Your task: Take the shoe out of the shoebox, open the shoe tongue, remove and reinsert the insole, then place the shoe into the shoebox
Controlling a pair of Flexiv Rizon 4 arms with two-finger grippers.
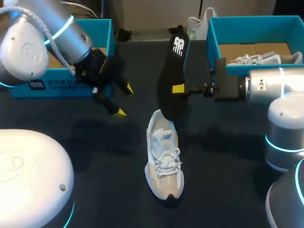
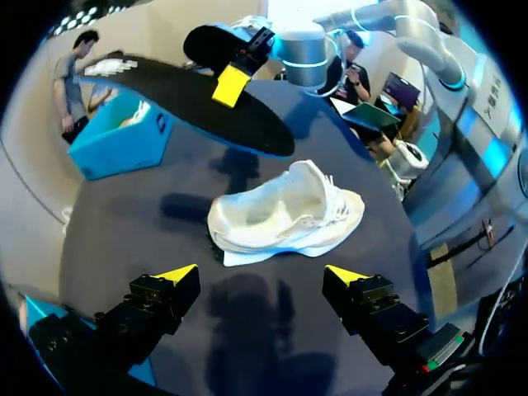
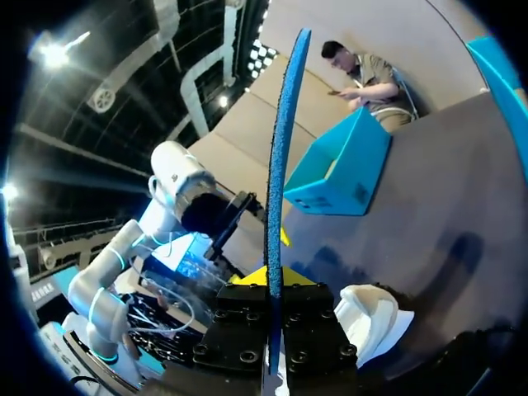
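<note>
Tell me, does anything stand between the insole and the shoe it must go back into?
Nothing visible does. The insole, in the right gripper, hangs over the heel of the shoe; the open left gripper is off to one side.

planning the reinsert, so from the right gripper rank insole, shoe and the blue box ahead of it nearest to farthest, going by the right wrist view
1. insole: nearest, clamped edge-on between the right gripper's fingers.
2. shoe: next, lying just beside and below the gripper.
3. box: farthest, ahead past the insole and well beyond the shoe.
</note>
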